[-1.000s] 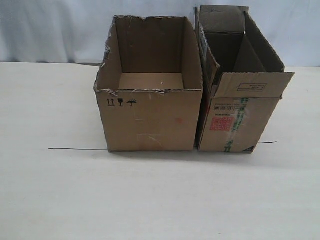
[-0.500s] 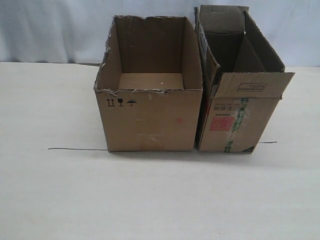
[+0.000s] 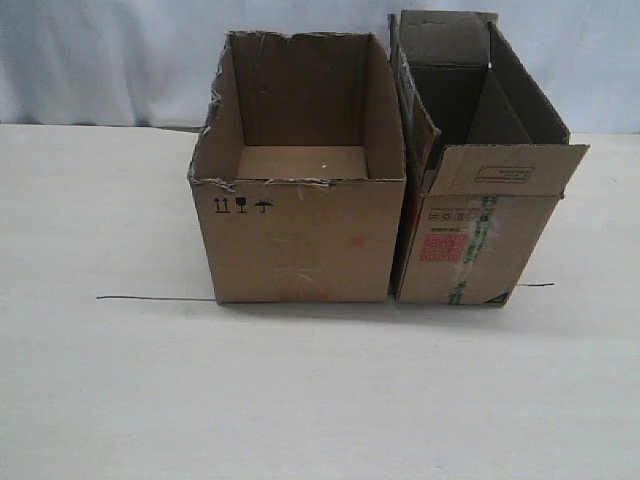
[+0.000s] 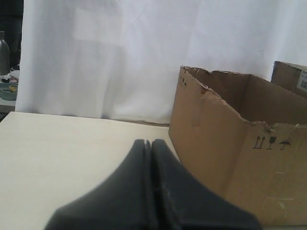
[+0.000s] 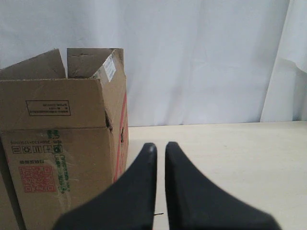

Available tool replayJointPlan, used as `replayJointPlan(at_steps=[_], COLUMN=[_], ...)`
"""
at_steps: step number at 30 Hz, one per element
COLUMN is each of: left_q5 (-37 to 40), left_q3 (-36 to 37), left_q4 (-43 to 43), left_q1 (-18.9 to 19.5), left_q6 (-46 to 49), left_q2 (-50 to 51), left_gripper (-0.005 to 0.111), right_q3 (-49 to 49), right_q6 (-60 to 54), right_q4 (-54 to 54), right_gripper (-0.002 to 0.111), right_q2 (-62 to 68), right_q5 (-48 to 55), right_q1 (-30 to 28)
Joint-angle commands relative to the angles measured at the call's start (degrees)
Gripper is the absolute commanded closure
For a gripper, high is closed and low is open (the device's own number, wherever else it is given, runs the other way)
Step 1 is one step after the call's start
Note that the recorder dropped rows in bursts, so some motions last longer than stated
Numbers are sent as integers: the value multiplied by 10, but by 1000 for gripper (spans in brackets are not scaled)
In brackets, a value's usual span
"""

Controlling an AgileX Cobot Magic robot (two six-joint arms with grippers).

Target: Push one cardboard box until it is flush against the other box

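The wide cardboard box (image 3: 300,240) with the torn rim and black symbols stands mid-table, open side up. Right beside it is the other box (image 3: 480,230), narrower, with raised flaps and a red label; only a thin dark seam separates their sides. Neither gripper shows in the exterior view. In the left wrist view my left gripper (image 4: 147,142) is shut and empty, hanging clear of the wide box (image 4: 216,143). My right gripper (image 5: 160,145) has its fingers nearly together with a thin slit, holding nothing, well away from the other box (image 5: 62,143).
A thin black line (image 3: 150,298) runs across the pale table (image 3: 320,400) under the boxes' front faces. A white curtain (image 3: 100,60) hangs behind. A grey bottle (image 4: 4,52) stands off past the table's edge in the left wrist view.
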Motion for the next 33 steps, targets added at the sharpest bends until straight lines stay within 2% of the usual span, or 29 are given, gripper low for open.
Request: replayJointPlan(at_steps=[1, 8, 12, 33], left_q5=[0, 23, 45, 13], left_q3=[1, 1, 1, 1], left_q4=[10, 14, 50, 128], left_q1=[-5, -5, -5, -5], left_q6=[0, 3, 3, -3], left_q2=[-5, -19, -19, -19], left_gripper=[107, 107, 107, 107], right_q3=[2, 2, 2, 2], right_q6=[1, 1, 2, 2], right_q4=[2, 2, 2, 2], right_gripper=[103, 103, 103, 103], right_q2=[-2, -2, -2, -2], right_q5=[1, 1, 1, 1], right_q1=[3, 3, 3, 3])
